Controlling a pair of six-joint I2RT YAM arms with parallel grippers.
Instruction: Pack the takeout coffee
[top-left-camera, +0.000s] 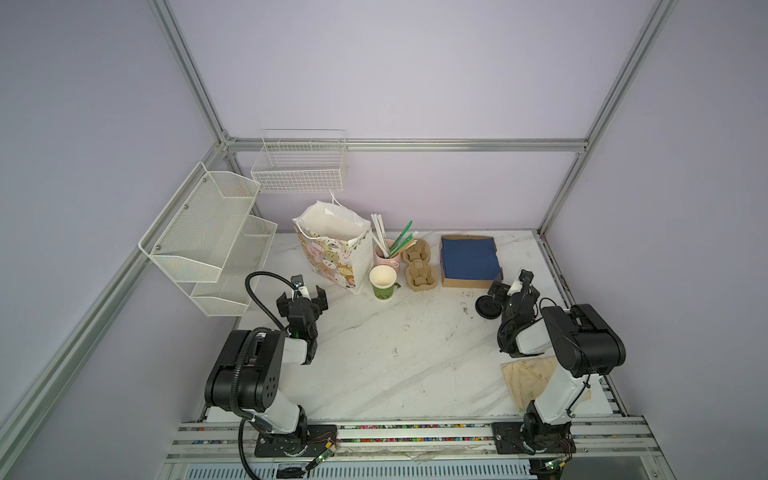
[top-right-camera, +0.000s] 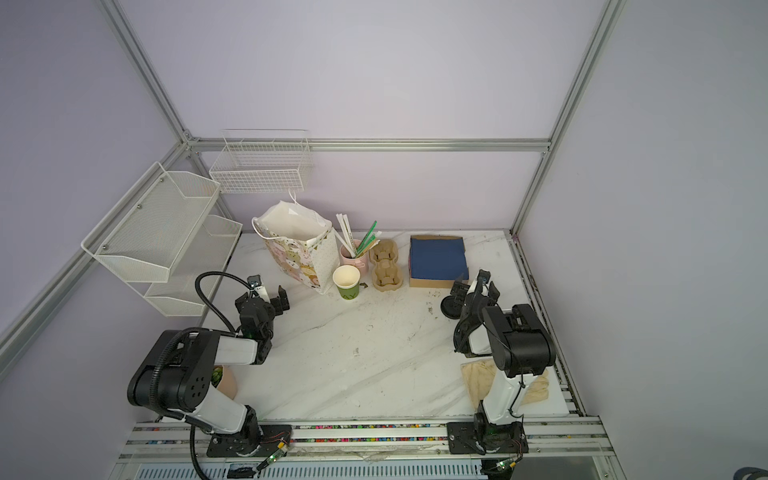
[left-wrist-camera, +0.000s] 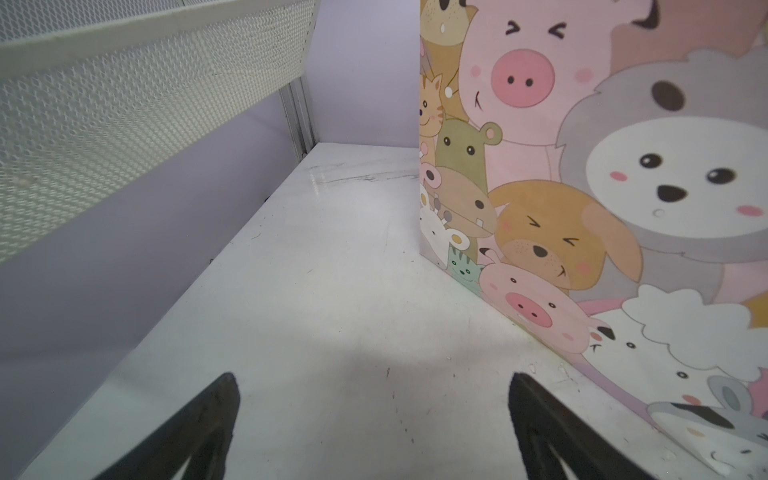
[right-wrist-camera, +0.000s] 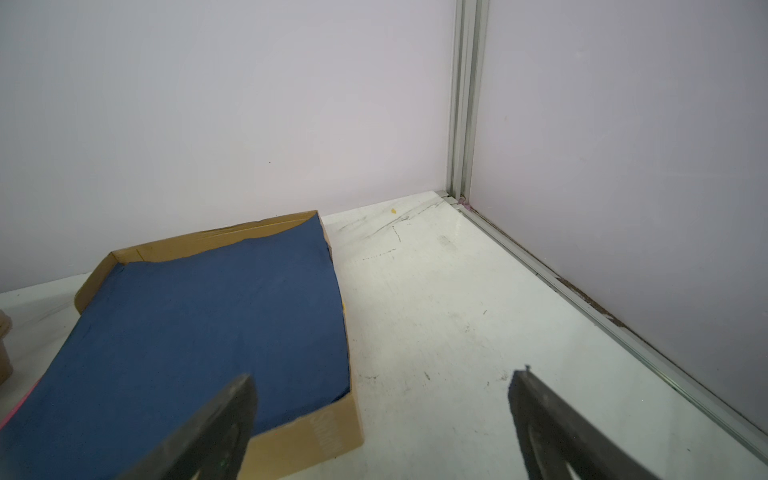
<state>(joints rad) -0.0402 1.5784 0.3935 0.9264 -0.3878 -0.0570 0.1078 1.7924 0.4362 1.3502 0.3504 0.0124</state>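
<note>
**Both grippers wide open, coffee cup waiting beside the bag**

Left of the bag (top-left-camera: 332, 245), the left gripper (top-left-camera: 302, 296) hangs low over the table (top-left-camera: 395, 353), jaws spread wide and empty. Its wrist view faces the bag's cartoon side, probably because this arm is the nearer one for steadying or filling it. The coffee cup (top-left-camera: 383, 282) stands upright on the table just right of the bag's front corner, close enough for a short lift into the open top. Behind it, also right of the bag, are a pink mug (top-left-camera: 387, 258) of straws and a pulp tray (top-left-camera: 419, 266), then a box (top-left-camera: 461, 283) lined with blue cloth. Farthest right of the bag, the right gripper (top-left-camera: 510, 285) is equally wide open and holds nothing, at the box's near corner.

Neither wrist view shows the cup. It has no lid, and whether it holds any drink is unclear. A black round thing (top-left-camera: 487, 309) beside the right gripper could be a lid, but it is too dark to tell. The bag's inside is mostly hidden.
</note>
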